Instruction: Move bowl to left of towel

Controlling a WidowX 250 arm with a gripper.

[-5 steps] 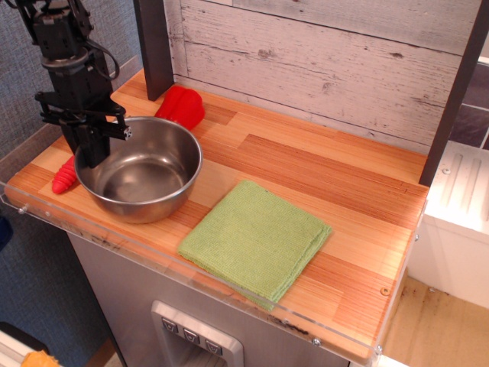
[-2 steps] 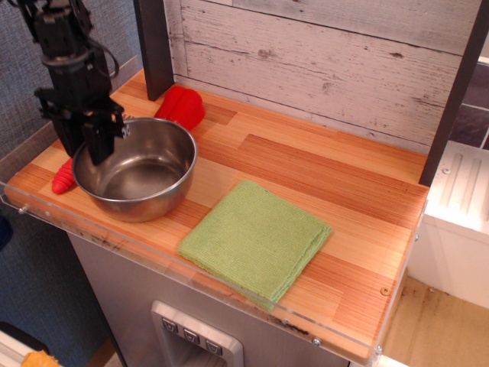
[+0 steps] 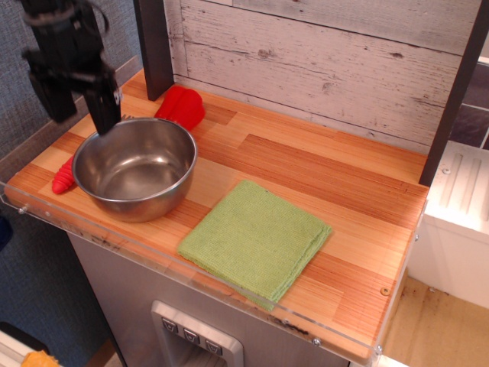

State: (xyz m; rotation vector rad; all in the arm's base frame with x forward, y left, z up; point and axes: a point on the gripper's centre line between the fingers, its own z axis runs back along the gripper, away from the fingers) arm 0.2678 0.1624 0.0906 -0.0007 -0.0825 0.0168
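The shiny steel bowl [image 3: 134, 169] stands upright on the wooden counter, at the left end, just left of the light-green towel [image 3: 256, 238], which lies flat near the front edge. A small gap of wood separates them. My gripper [image 3: 76, 109] is open and hangs above the bowl's back-left rim, blurred by motion and holding nothing. One dark finger [image 3: 108, 114] ends just over the rim. The other finger [image 3: 47, 100] is outside the bowl.
A red object [image 3: 182, 106] lies behind the bowl by the dark post [image 3: 154, 46]. Another red ribbed item [image 3: 64, 177] pokes out at the bowl's left. A clear plastic lip [image 3: 153, 256] runs along the counter's front edge. A whitewashed plank wall stands behind.
My gripper has let go of the bowl's left rim, opened and risen. The bowl shifted slightly left between the earliest frames and now rests still.
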